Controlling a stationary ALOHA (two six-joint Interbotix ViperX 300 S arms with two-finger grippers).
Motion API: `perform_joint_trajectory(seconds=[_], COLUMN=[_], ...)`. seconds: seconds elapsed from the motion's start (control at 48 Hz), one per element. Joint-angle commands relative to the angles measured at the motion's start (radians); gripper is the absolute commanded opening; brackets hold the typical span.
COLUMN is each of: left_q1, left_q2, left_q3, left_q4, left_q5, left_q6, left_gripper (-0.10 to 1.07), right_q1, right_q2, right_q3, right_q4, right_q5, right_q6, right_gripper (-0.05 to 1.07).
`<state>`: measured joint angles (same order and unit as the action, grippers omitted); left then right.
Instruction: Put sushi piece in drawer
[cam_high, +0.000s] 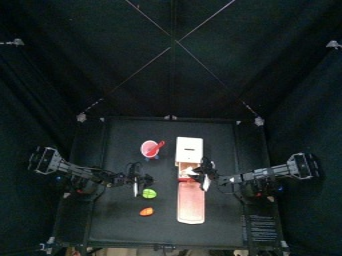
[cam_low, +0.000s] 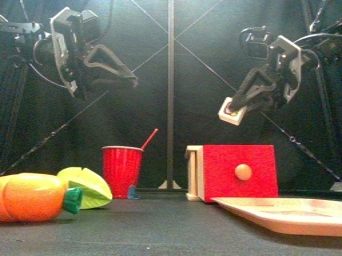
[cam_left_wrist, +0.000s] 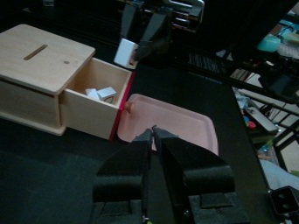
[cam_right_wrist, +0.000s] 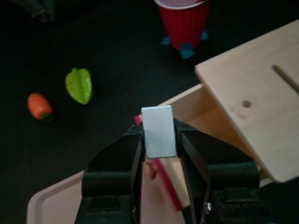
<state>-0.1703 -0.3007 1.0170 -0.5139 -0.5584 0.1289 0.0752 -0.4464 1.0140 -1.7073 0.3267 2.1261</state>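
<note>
Sushi piece (cam_right_wrist: 156, 132): small white block, held aloft in right gripper (cam_right_wrist: 158, 150), jaws closed on its flat sides, above drawer (cam_high: 190, 200) pulled out on worktop (cam_high: 114, 160). Likely light, rigid, slick. Left gripper (cam_left_wrist: 153, 140): jaws together, empty.

Black curtains (cam_high: 80, 50) close the pen at the back and sides, hanging in soft folds. Thin pale cords (cam_high: 201, 62) cross at the back in an X, running from the corners. The small black table (cam_high: 118, 140) sits in the middle, its top matte and dark. Past the table's near edge, in the left wrist view, cluttered shelving (cam_left_wrist: 275, 52) shows, perhaps a workroom, with bright light on it
</note>
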Motion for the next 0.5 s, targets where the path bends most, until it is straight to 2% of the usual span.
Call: perform_joint_trajectory(seconds=[0.0,0.354,0.479], left_q1=[0.002,0.002,0.002], left_q2=[0.0,0.002,0.0], left_q3=[-0.025,-0.026,-0.026], left_q4=[0.002,0.002,0.002], left_q5=[-0.009,-0.009,-0.008], left_q6=[0.0,0.0,0.0], left_gripper=[0.56,0.56,0.56], right_q1=[0.003,0.003,0.003], right_q2=[-0.018,0.008,0.02], right_q3=[0.002,0.003,-0.003], right_q4=[0.021,0.035,0.035], right_q5=[0.055,0.077,0.08], right_q6=[0.002,0.002,0.003], right_gripper=[0.53,0.54,0.62])
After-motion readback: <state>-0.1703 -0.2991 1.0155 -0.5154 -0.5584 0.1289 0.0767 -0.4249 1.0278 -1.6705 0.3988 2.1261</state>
